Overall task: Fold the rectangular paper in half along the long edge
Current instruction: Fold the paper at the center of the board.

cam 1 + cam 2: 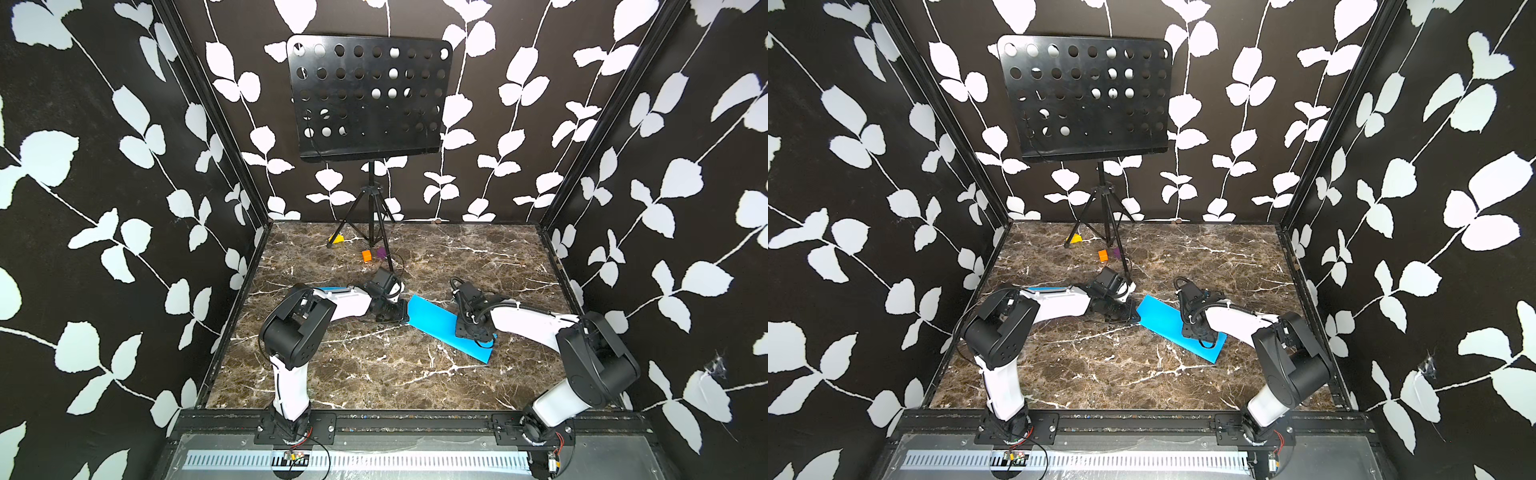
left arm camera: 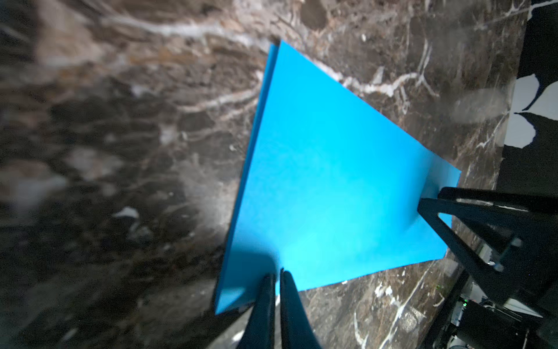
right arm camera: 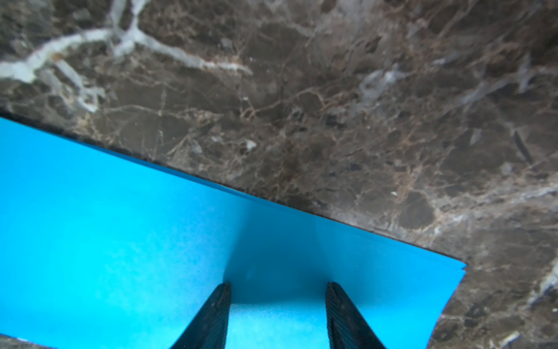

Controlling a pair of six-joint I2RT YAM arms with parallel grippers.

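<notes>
left gripper [image 2: 277, 272] pinching smooth folded blue paper [image 2: 332, 166] | right gripper [image 3: 277, 285] fingers half-apart over it | veined marble table [image 1: 374, 374]

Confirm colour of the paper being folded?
Solid bright blue paper, no print or pattern. Shows best in the left wrist view.

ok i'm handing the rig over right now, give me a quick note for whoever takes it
Left gripper: shut on one short end of the blue rectangular paper sheet; that end looks slightly lifted.
Right gripper: open, jaws apart, down on the paper near its other end.
Paper: mid-table on the brown marble tabletop, lying diagonally between the arms.
Done: paper already doubled over; two layers show along one short end in the left wrist view.
Left: probably press the crease flat, then release and pull both arms back.
</notes>
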